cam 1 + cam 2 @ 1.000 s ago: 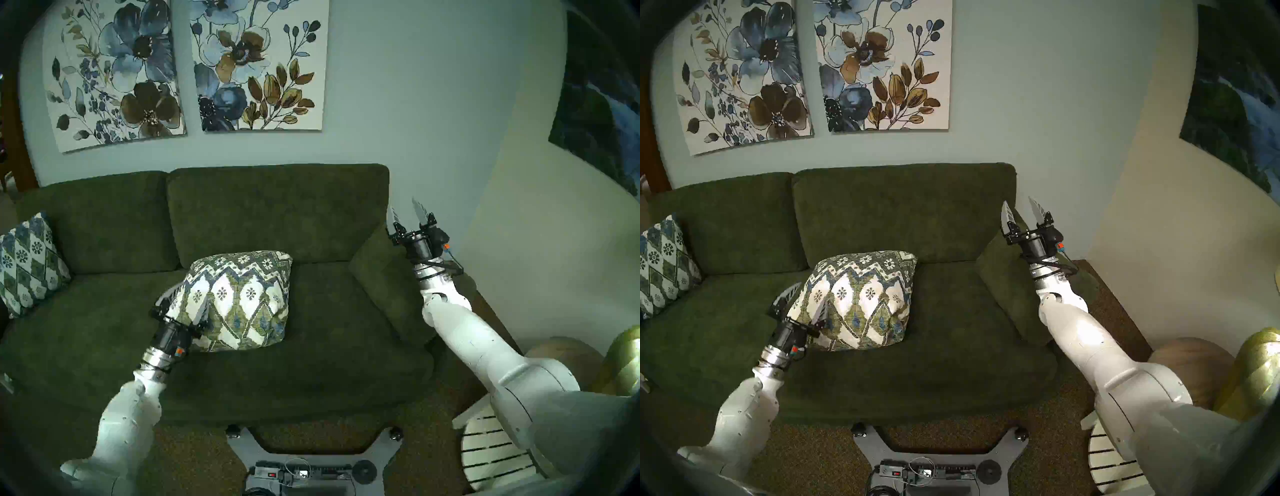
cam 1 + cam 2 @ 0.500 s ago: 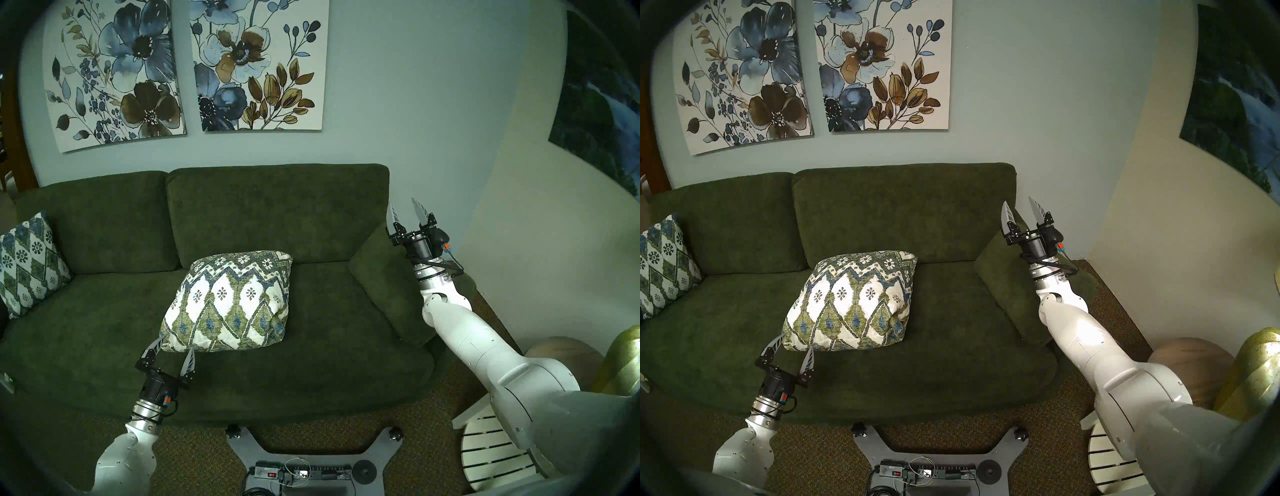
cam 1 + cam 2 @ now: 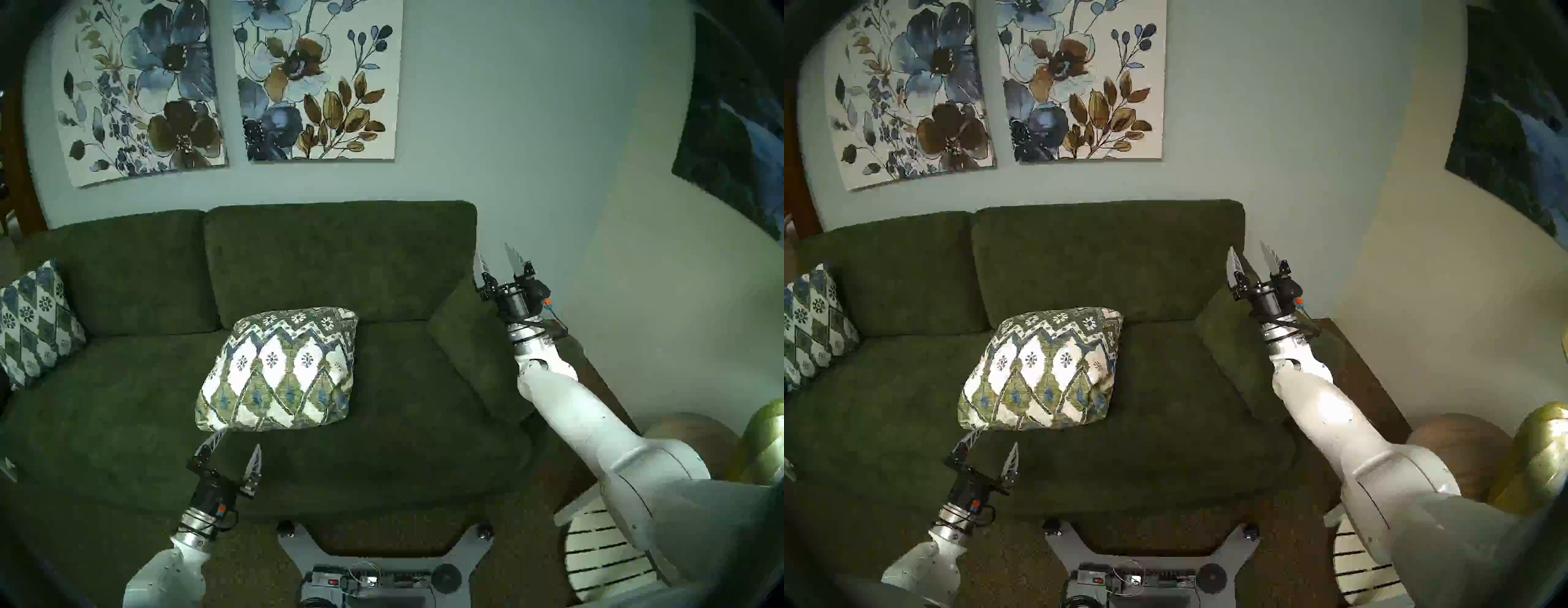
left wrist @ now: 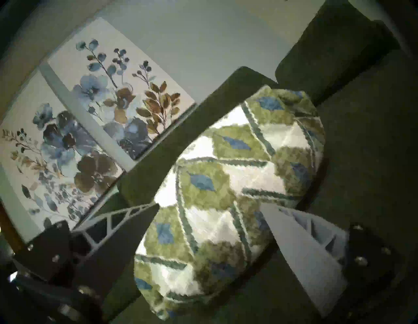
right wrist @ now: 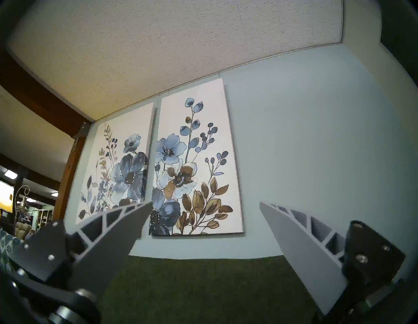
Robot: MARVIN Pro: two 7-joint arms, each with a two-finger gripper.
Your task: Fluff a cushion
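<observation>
while both jaws gape, cushion (image 3: 278, 369) untouched

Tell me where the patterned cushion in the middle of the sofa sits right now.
In the head view the cushion lies mid-seat on the green sofa, leaning toward its backrest, just beyond the open left gripper.
</observation>
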